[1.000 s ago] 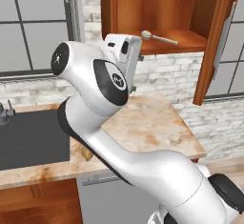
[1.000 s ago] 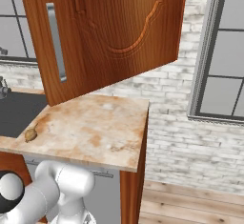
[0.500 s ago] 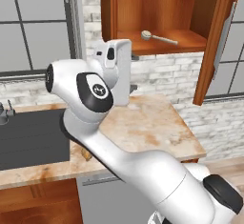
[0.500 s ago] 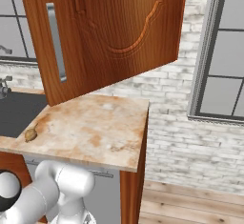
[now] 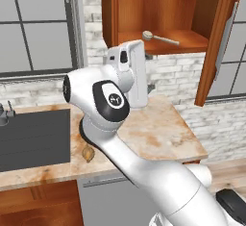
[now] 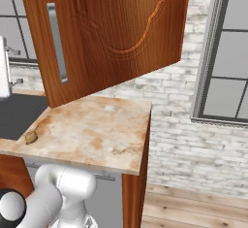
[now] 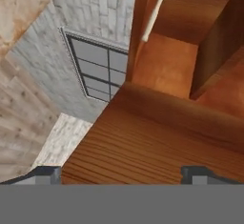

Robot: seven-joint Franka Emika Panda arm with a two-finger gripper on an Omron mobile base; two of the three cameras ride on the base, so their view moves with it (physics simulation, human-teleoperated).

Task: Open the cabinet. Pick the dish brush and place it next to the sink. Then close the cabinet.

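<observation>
While cabinet door hangs open, dish brush lies on shelf; gripper fingers apparently spread, empty.

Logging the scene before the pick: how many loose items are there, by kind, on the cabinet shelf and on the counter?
Cream-headed, grey-handled dish brush on the open reddish-brown wooden cabinet shelf: 1
Yellowish-brown lump on the beige marble counter: 1
Total: 2

Cabinet polished reddish-brown wood, bar handle brushed silver metal, counter mottled beige marble, sink matt dark grey.
</observation>
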